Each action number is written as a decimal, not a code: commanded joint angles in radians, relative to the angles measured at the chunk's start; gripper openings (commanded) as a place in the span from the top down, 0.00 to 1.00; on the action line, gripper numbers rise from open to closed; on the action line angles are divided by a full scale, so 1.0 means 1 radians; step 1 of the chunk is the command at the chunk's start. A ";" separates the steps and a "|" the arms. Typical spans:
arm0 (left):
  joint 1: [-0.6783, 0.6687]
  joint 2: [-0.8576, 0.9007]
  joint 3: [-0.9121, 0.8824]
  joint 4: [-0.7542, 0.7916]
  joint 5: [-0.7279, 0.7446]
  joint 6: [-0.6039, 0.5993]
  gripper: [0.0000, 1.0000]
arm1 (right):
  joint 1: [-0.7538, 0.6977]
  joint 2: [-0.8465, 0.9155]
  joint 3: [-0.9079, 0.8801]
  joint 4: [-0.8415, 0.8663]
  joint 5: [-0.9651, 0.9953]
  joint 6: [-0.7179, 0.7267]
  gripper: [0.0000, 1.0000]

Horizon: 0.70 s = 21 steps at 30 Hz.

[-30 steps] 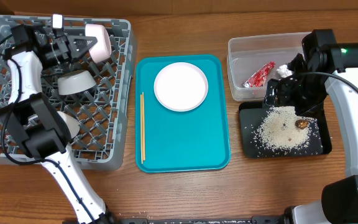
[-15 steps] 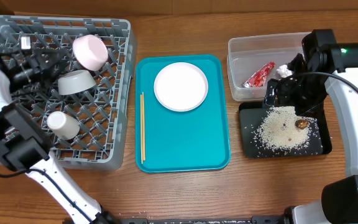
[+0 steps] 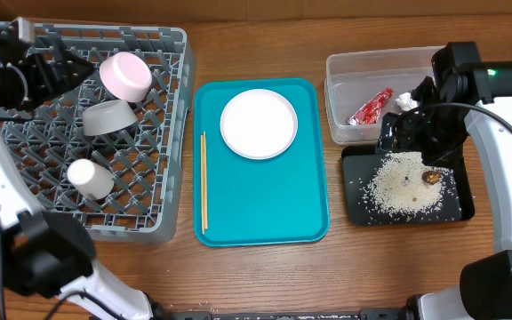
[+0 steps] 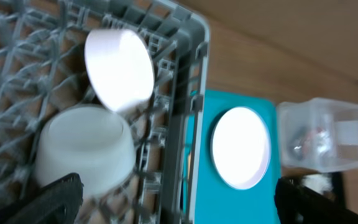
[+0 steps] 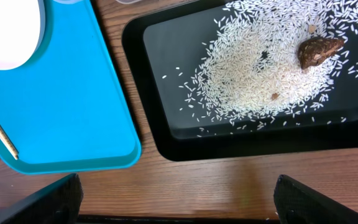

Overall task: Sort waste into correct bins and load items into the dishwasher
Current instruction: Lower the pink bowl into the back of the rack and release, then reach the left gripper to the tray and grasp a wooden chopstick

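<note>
Waste: crumpled red-and-silver wrapper (image 3: 372, 107) and white tissue wad (image 3: 405, 101) inside the clear tub (image 3: 338, 71), at the right rear of the table. Loose rice grains (image 3: 401, 185) spread over the floor of the black tray (image 3: 356, 213), directly in front of the tub. Brown lump (image 3: 431, 177) at the right edge of the rice pile.

Dishes: pink bowl (image 3: 124, 76), grey bowl (image 3: 108, 116) and small cup (image 3: 89, 178) inside the dish rack (image 3: 181, 133), at the table's left. Pink bowl tipped on its side near the rear; grey bowl just in front of it; cup nearer the front, apart from both. Round plate (image 3: 259, 124) on the rear half of the teal tray (image 3: 265, 200), between rack and bins. Chopsticks (image 3: 204, 182) lying lengthwise along that tray's left edge.

Right gripper (image 3: 409, 135): above the rear edge of the black tray, near the tub. Fingers spread wide in the wrist view, nothing between them.

Left gripper (image 3: 71, 68): over the rack's rear left corner, pointed toward the pink bowl. Fingers spread wide, holding nothing, clear of the bowl.
</note>
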 commanded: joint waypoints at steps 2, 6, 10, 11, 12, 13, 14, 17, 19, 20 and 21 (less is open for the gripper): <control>-0.129 -0.041 0.003 -0.104 -0.431 -0.138 0.00 | 0.002 -0.035 0.003 -0.001 0.008 -0.003 0.00; -0.238 -0.045 0.003 -0.208 -0.559 -0.218 0.00 | 0.002 -0.035 0.003 -0.008 0.007 -0.002 0.00; -0.304 -0.046 0.003 -0.317 -0.597 -0.298 0.00 | 0.002 -0.035 0.003 -0.020 0.007 -0.002 0.00; -0.315 -0.046 0.002 -0.339 -0.615 -0.316 0.00 | 0.002 -0.035 0.003 -0.020 0.008 -0.002 0.00; -0.328 -0.057 -0.014 -0.339 -0.611 -0.317 0.00 | 0.002 -0.035 0.003 -0.020 0.008 -0.002 0.00; -0.339 -0.069 -0.032 -0.339 -0.607 -0.333 0.00 | 0.002 -0.035 0.003 -0.020 0.008 -0.002 0.00; -0.350 -0.084 -0.053 -0.339 -0.600 -0.338 0.00 | 0.002 -0.035 0.003 -0.020 0.008 -0.002 0.00; -0.383 -0.169 -0.163 -0.339 -0.588 -0.365 0.00 | 0.002 -0.035 0.003 -0.027 0.008 -0.003 0.00; -0.414 -0.263 -0.275 -0.335 -0.587 -0.409 0.00 | 0.002 -0.035 0.003 -0.027 0.008 -0.002 0.00; -0.433 -0.310 -0.328 -0.325 -0.587 -0.425 0.00 | 0.002 -0.035 0.003 -0.027 0.007 -0.002 0.00; -0.457 -0.360 -0.382 -0.301 -0.587 -0.441 0.00 | 0.002 -0.035 0.003 -0.027 0.008 -0.002 0.00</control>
